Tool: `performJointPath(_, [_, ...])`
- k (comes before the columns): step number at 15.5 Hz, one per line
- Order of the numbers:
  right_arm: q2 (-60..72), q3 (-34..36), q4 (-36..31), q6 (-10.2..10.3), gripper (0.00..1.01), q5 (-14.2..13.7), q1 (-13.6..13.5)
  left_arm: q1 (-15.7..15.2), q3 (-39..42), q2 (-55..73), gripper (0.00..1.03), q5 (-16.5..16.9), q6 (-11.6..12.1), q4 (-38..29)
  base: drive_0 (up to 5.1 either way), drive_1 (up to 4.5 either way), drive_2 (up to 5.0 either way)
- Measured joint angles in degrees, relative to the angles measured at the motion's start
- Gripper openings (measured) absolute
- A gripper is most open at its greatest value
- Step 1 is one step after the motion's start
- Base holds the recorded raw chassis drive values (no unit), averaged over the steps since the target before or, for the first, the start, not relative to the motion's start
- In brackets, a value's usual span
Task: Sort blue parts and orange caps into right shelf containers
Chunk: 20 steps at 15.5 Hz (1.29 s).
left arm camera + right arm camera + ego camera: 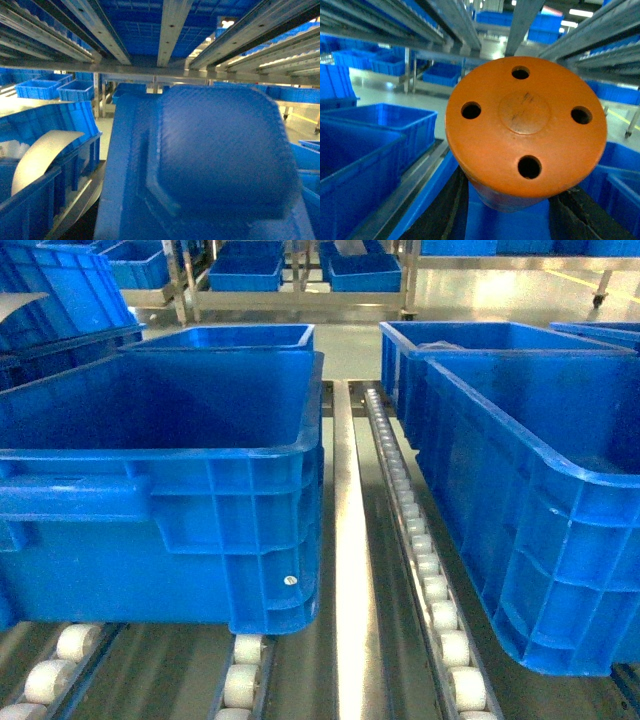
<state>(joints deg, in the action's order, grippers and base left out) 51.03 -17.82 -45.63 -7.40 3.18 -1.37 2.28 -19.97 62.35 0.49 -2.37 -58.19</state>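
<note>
A large blue part (215, 160) with a rounded, textured face fills the left wrist view. It hangs close to the camera and hides my left gripper's fingers. In the right wrist view a round orange cap (525, 125) with several holes sits between the black fingers (445, 210) of my right gripper (512, 215), which is shut on it. Both views look under the steel tracks of the shelf (170, 30). Neither gripper shows in the head view. There, two big blue containers (160, 500) (540, 540) stand on the shelf's white rollers (420, 550).
More blue bins (230, 337) (480, 340) stand behind the front two. A steel rail (350, 540) runs between the rows. A bin at the left holds a curved white sheet (40, 155). Blue bins (365, 145) lie left of the cap.
</note>
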Motion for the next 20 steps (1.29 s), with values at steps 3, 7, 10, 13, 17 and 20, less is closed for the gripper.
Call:
performJointPath(3, [31.2,-18.4,7.8,-0.4,0.39,-2.1,1.0,2.0,-21.6,27.5,0.42,-0.8,-2.9,11.3,0.0,0.00,0.0])
performJointPath(7, [45.0,-33.6,11.2,2.3,0.52,-4.7,0.9,2.5,-36.3,37.7,0.56,-3.0,-5.5,14.6,0.0,0.00,0.0])
performJointPath(10, [45.3,-32.6,9.3,3.1,0.89,-4.5,-0.2,2.4,-34.4,37.7,0.94,-0.9,-6.3,15.2,0.0,0.00,0.0])
performJointPath(13, [45.6,-32.6,9.0,3.1,0.98,-4.8,-0.7,2.2,-33.2,37.7,0.98,0.5,-6.4,15.0,0.0,0.00,0.0])
performJointPath(17, [45.7,-30.2,2.9,3.5,0.94,-5.9,-0.9,2.0,-30.2,34.8,0.96,-1.6,-6.1,12.5,0.0,0.00,0.0])
performJointPath(20, [40.4,-18.0,-9.8,6.1,0.64,-3.6,0.2,1.5,-19.5,28.7,0.67,-3.9,-0.3,6.1,0.0,0.00,0.0])
